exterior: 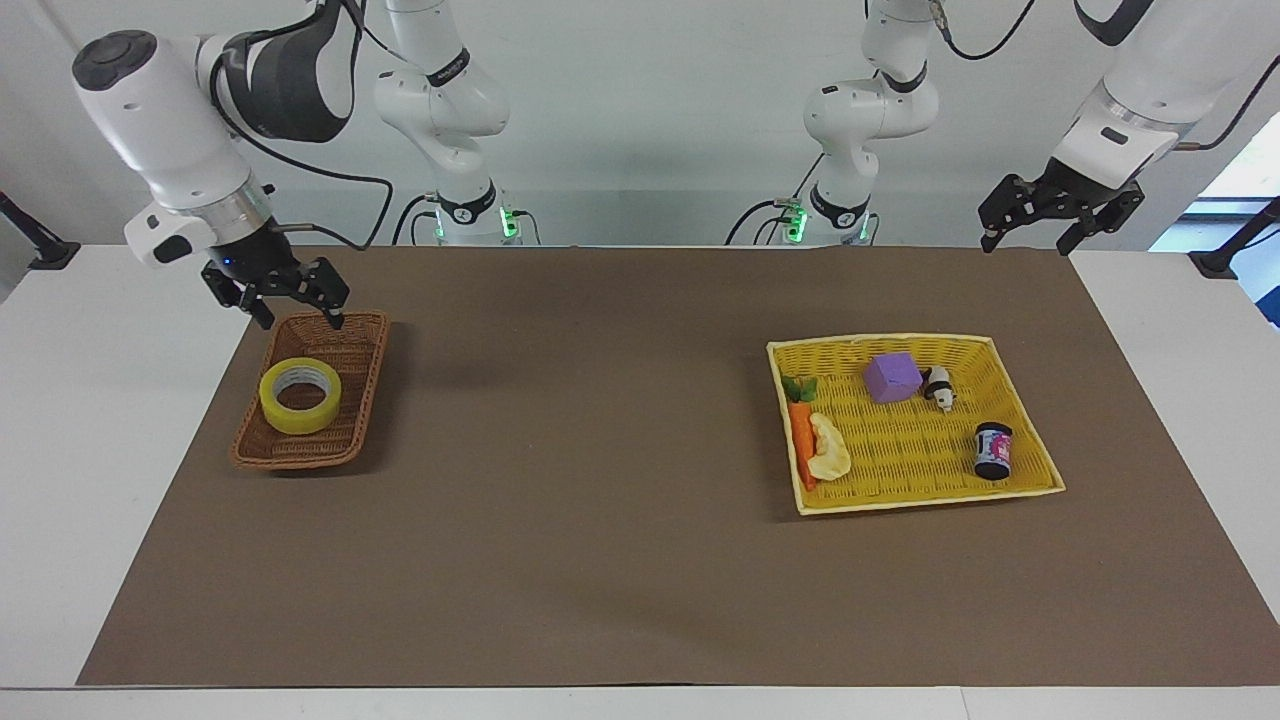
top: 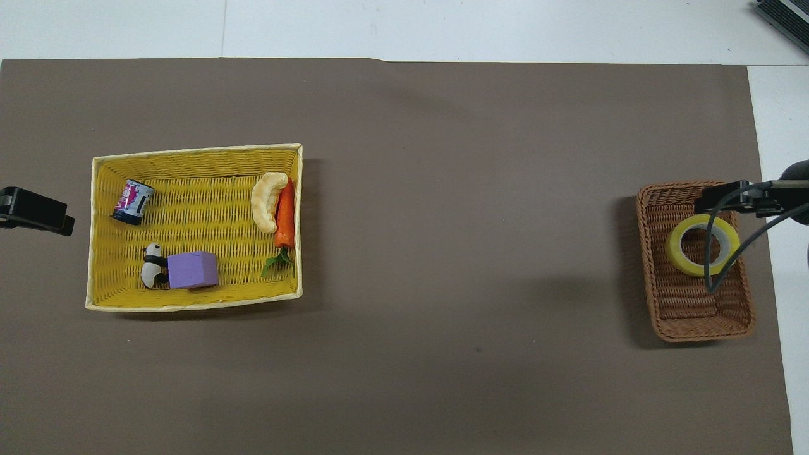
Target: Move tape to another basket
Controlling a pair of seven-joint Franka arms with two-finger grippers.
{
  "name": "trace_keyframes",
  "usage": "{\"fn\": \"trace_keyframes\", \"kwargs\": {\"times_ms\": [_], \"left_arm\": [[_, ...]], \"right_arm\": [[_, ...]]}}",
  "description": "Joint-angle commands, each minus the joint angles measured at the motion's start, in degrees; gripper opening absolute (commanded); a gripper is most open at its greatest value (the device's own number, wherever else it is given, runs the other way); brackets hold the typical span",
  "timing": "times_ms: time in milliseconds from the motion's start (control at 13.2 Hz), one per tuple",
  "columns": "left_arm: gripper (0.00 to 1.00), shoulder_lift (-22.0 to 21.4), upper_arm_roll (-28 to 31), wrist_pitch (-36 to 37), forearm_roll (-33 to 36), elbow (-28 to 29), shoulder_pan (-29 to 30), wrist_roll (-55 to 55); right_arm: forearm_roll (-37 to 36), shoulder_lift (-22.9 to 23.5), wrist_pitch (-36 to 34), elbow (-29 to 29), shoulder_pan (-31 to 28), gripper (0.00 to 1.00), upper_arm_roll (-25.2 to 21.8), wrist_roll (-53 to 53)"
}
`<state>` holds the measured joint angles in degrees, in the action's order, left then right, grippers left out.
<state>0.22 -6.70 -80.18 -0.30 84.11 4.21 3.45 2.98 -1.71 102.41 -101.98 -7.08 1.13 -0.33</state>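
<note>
The yellow tape (exterior: 300,421) lies flat in the brown wicker basket (exterior: 310,452) at the right arm's end of the table. It also shows in the overhead view (top: 674,248), in the basket (top: 689,309). My right gripper (exterior: 300,320) is open and empty, raised over the basket's end farther from the robots, clear of the tape; its tip shows in the overhead view (top: 720,199). My left gripper (exterior: 1025,245) is open and empty. It waits in the air at the left arm's end of the table, and its tip shows in the overhead view (top: 38,212).
A bright yellow tray basket (exterior: 880,342) toward the left arm's end holds a dark printed can (exterior: 993,451), a purple block (exterior: 892,378), a small panda figure (exterior: 938,387), a carrot (exterior: 801,440) and a pale curved piece (exterior: 830,447). A brown mat (exterior: 580,450) covers the table.
</note>
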Motion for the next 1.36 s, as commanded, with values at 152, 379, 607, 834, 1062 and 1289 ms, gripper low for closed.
{"fn": "trace_keyframes", "kwargs": {"times_ms": [152, 379, 607, 834, 1062, 1289], "left_arm": [[1.00, -1.8, -0.5, 1.3, -0.3, -0.2, 0.5, -0.7], [1.00, -1.8, -0.5, 1.3, -0.4, -0.2, 0.5, -0.7], [1.00, -1.8, -0.4, 1.4, -0.3, -0.2, 0.5, -0.7], [1.00, -1.8, -0.4, 1.6, -0.4, -0.2, 0.5, -0.7], [1.00, -1.9, -0.3, 1.7, -0.3, 0.1, 0.6, -0.7], [1.00, -1.9, -0.3, 1.5, -0.3, 0.2, 0.6, -0.7]], "right_arm": [[-2.6, -3.8, -4.3, -1.9, 6.2, 1.00, 0.4, 14.0], [-2.6, -5.9, -5.6, -0.9, 8.7, 1.00, 0.4, 17.5], [-2.7, -5.9, -11.9, 7.2, 8.0, 1.00, 0.1, 16.8], [-6.1, -3.4, -21.3, 17.3, 7.3, 1.00, -0.5, 13.8], [-5.6, -2.9, -20.7, 16.7, 6.8, 1.00, -0.7, 10.9], [-5.4, -3.6, -20.2, 15.1, 7.6, 1.00, 0.1, 11.5]]}}
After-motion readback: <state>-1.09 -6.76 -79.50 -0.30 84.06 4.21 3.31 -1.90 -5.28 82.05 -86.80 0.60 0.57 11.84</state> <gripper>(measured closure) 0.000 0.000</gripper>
